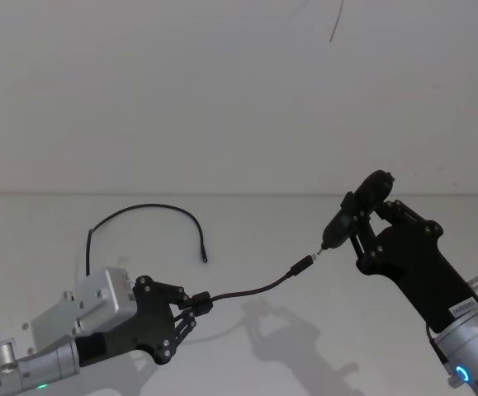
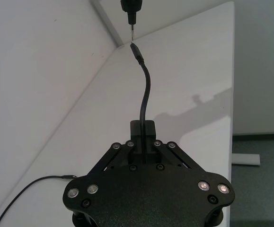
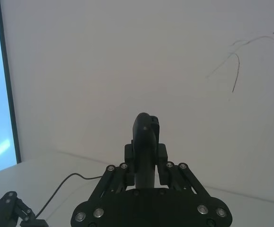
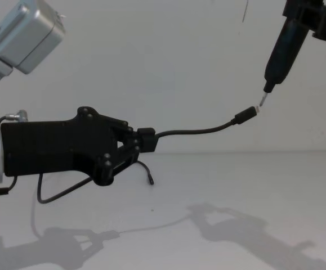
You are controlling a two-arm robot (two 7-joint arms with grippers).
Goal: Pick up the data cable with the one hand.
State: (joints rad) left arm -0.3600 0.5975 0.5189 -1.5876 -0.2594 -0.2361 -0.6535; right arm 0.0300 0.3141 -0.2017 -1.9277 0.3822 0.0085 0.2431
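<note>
Chest view: the left gripper [image 4: 146, 139] is pinching the data cable [image 4: 196, 130] tight, up off the white table [image 4: 236, 225] with open room all around. Its plug is pointing right (slightly up). Farther off, the right gripper [image 1: 369, 213] is clamping a pen-like tool [image 1: 356, 210].

Both grippers, left gripper [image 1: 199, 303] and right gripper [image 1: 369, 216], are looking matte black and angular, with shiny screws. Silver arms are glowing green and blue at the rings.

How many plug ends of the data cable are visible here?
2. One plug end is raised beside the pen-like tool that the right gripper holds; the other plug end lies on the table.
</note>
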